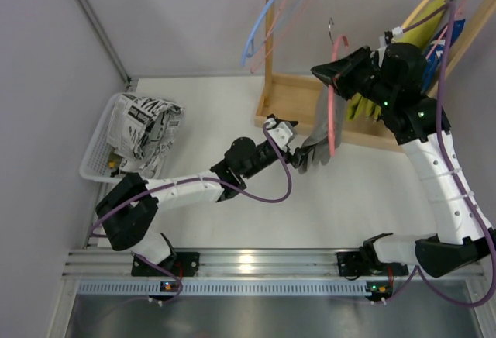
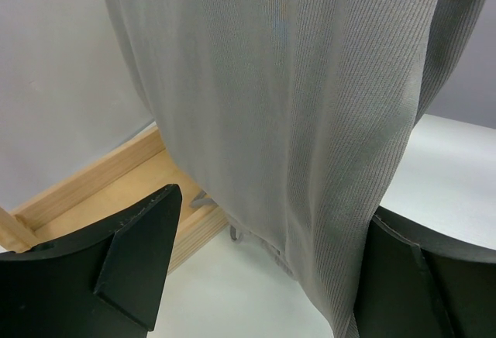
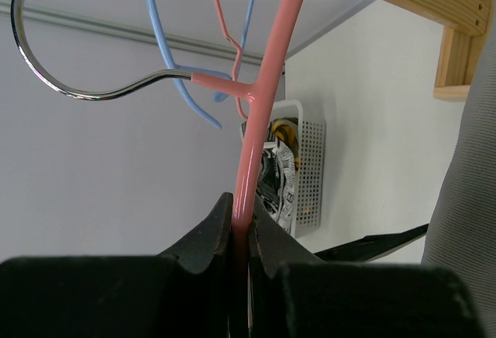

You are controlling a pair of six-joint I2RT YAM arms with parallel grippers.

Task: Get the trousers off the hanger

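Two grippers in front of the wooden rack (image 1: 298,94). Right gripper (image 3: 240,233) clamped shut on the pink hanger (image 3: 267,82); left gripper (image 2: 271,272) wide open, holding nothing, jaws either side of the trousers (image 2: 294,121) hanging from it. Risk of dragging the hanger out of that grip by pulling the cloth too hard. Smooth white table (image 1: 349,206) under the rack, grey walls (image 1: 178,20) behind.

The trousers (image 1: 318,132) hang from the hanger (image 1: 333,113) right of centre, just near of the rack (image 1: 288,99); the basket (image 1: 94,156) sits well apart, left.
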